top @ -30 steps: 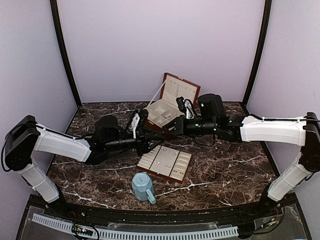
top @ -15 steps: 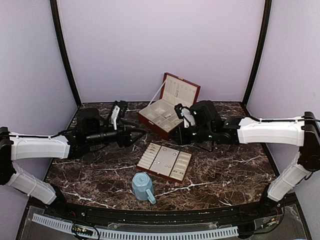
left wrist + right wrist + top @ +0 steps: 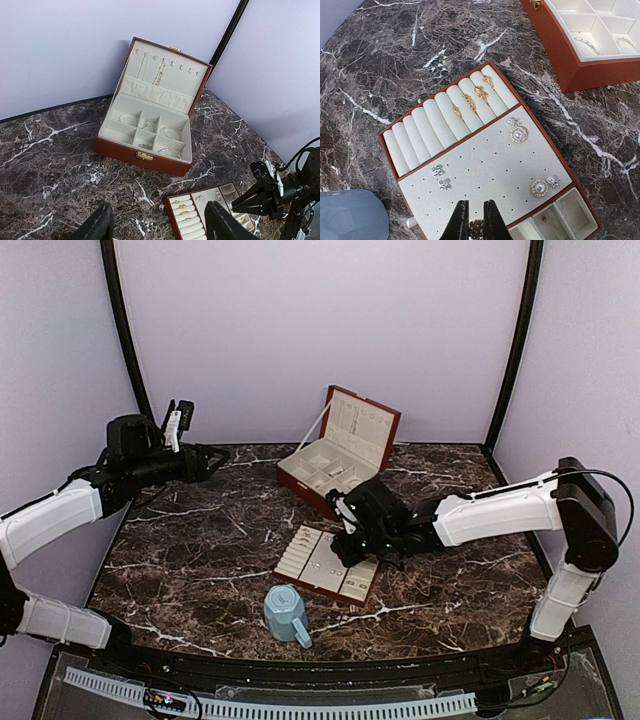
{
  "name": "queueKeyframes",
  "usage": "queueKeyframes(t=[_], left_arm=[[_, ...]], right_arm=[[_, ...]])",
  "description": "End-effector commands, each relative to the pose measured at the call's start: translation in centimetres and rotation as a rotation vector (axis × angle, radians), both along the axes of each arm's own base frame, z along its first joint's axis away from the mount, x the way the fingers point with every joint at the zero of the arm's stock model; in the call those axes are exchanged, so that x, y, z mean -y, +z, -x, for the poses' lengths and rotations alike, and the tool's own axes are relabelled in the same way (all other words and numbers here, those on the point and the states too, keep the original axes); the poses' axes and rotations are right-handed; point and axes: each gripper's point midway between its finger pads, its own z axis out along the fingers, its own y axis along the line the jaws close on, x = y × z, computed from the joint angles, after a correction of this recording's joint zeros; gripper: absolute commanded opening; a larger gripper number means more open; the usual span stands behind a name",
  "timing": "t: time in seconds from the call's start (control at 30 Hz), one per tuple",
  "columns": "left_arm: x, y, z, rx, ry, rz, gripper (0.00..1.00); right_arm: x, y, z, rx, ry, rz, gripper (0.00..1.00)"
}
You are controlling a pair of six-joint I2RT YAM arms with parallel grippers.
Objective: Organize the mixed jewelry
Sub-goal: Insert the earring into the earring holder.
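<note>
The mixed jewelry lies partly on the flat brown tray [image 3: 490, 165]: gold rings [image 3: 470, 100] on the cream rolls, silver studs [image 3: 440, 177] and pearl earrings [image 3: 519, 133] on the pad. Thin silvery hoops [image 3: 171, 133] rest in the open brown box [image 3: 145, 156]. My right gripper [image 3: 476, 202] hangs just above the tray's near pad, shut on a small dark ornate stud [image 3: 476, 229]; from above it [image 3: 340, 545] covers the tray's [image 3: 312, 562] right part. My left gripper [image 3: 159, 215] is open and empty, raised at the far left [image 3: 212, 462], well away from the box [image 3: 362, 425].
A light-blue faceted mug [image 3: 287, 613] lies on the marble just in front of the tray, and shows at the lower left in the right wrist view [image 3: 350, 220]. Small lidless compartments [image 3: 560, 215] line the tray's end. Purple walls enclose the table.
My left arm has drawn back from beside the box to the far left and its jaws have opened. My right gripper has moved from the box down over the tray.
</note>
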Motion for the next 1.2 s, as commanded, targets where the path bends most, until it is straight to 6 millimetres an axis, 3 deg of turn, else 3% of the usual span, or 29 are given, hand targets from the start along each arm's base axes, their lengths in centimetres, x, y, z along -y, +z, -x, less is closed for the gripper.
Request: queueKeyframes(t=[0.0,0.23,0.57,1.17], left_arm=[[-0.6,0.3,0.9,0.012,-0.01,-0.034,0.65],[-0.8,0.3,1.2,0.016,-0.006,-0.031,0.65],[-0.7,-0.1,1.1,0.003,-0.008,-0.027,0.66],[-0.8,-0.4,1.0,-0.009,-0.001,-0.024,0.66]], right_arm=[[-0.2,-0.4,-0.8,0.054,-0.018,0.027,0.08],[0.1,-2.4,-0.6,0.047,-0.018,0.091,0.08],[-0.2,-3.9,-0.2,0.04,0.002,0.122,0.08],[-0.7,-3.9,0.0,0.059,0.009,0.136,0.08]])
